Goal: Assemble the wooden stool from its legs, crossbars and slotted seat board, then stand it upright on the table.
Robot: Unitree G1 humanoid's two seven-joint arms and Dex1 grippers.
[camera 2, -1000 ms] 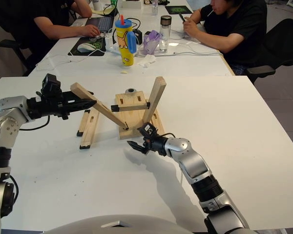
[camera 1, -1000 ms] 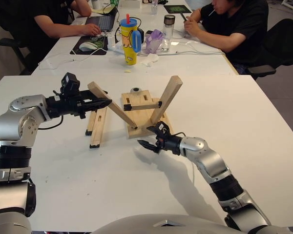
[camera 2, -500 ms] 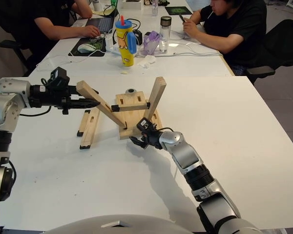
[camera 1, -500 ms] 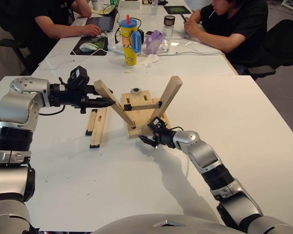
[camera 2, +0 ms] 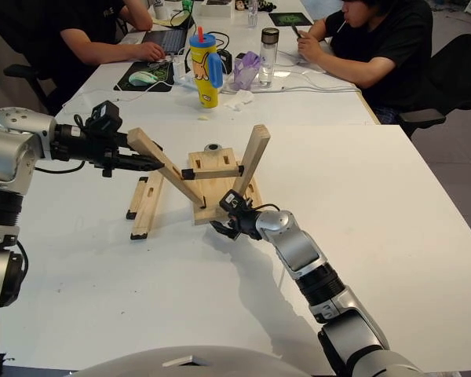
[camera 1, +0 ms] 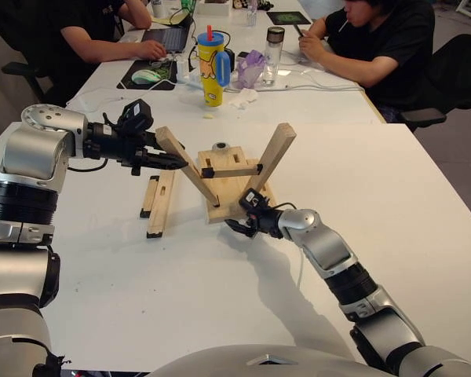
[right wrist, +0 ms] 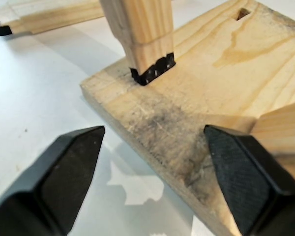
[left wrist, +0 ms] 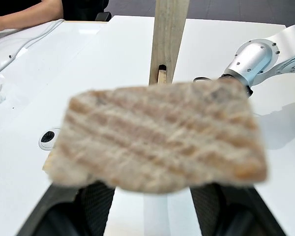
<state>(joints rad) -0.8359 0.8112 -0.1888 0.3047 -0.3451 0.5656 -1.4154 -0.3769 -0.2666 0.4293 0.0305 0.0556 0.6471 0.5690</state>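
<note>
The slotted seat board [camera 1: 234,191] lies flat on the white table [camera 1: 392,188]. Two legs stand in it, splayed apart: the left leg [camera 1: 190,170] and the right leg [camera 1: 269,159], with a crossbar [camera 1: 229,170] between them. My left gripper [camera 1: 173,162] is shut on the left leg's upper end, which looms close in the left wrist view [left wrist: 162,142]. My right gripper [camera 1: 239,225] is open at the board's near corner; its fingers [right wrist: 54,182] straddle that corner of the board [right wrist: 226,64], just below the left leg's foot [right wrist: 140,29].
Two loose wooden pieces [camera 1: 158,203] lie side by side left of the board. A round cable grommet [camera 1: 219,146] sits behind it. On the far table stand a yellow cup [camera 1: 209,67] and a bottle [camera 1: 273,49], with people seated there.
My left gripper has moved right and farther from me, tipping the left leg more upright. My right gripper has come up to the board's near corner.
</note>
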